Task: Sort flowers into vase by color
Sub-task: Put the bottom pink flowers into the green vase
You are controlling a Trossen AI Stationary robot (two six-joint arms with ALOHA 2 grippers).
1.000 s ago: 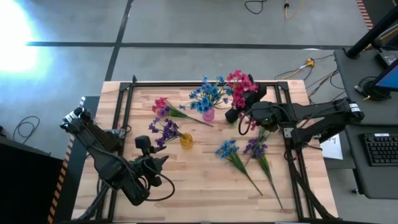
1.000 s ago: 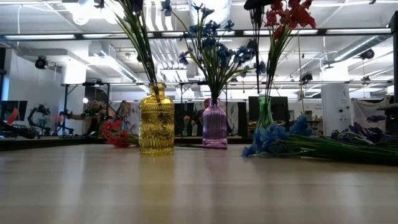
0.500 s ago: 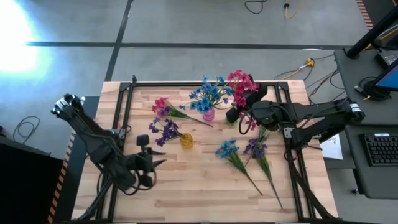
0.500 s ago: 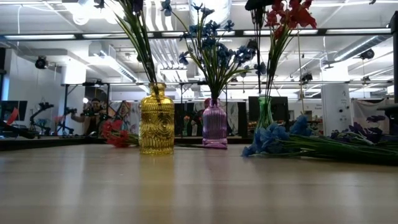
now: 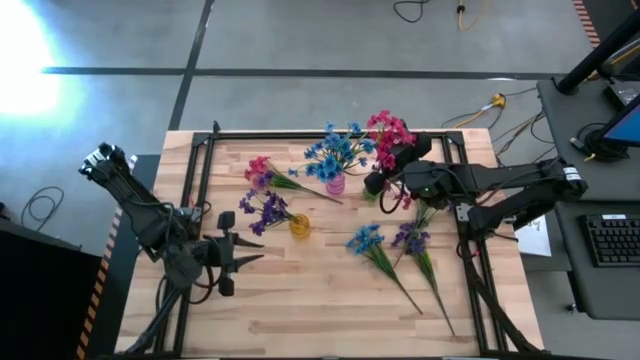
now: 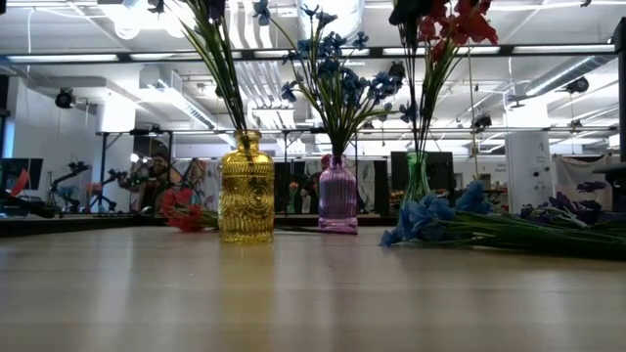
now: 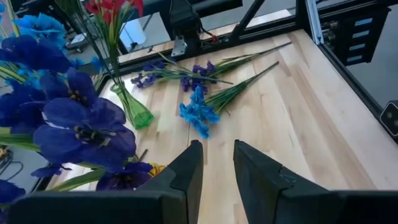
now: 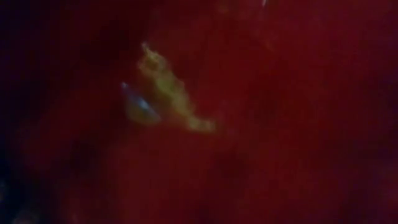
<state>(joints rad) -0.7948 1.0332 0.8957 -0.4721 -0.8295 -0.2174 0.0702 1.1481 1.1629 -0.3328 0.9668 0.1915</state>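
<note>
Four sprigs lie loose on the table (image 5: 300,310); the rest of the flowers stand in vases. All positions are given from the yellow vase (image 5: 299,226).

- Left gripper (image 5: 250,262): left of the yellow vase and a bit nearer the table's front edge, pointing toward it. Fingers (image 7: 186,177) are parted by a narrow gap with nothing between them.
- Loose red-pink sprig (image 5: 262,170): behind the yellow vase and slightly left, lying flat.
- Yellow vase holds the purple blooms (image 5: 262,208).
- Purple vase (image 5: 335,185): behind and right of the yellow vase, holds the blue blooms (image 5: 335,150).
- Loose blue sprig (image 5: 366,240): right of the yellow vase, flat, stem running toward the front edge.
- Green vase (image 6: 417,181): farther right and behind, holds the red blooms (image 5: 388,132). Right gripper (image 5: 376,184) is at this bunch with its jaws pressed together. Can't tell if a stem is pinched; its wrist view shows only red.
- Two loose purple sprigs (image 5: 410,238): just beyond the blue one.

Step, my read: right arm is seating or tidying a red sprig in the green vase, left arm is between picks.

Next, my guess: left takes the red-pink sprig, the closest one to it. That needs wider jaws and a low pinch on the thin stem. It then has to go to the green vase, clear of the right arm.
</note>
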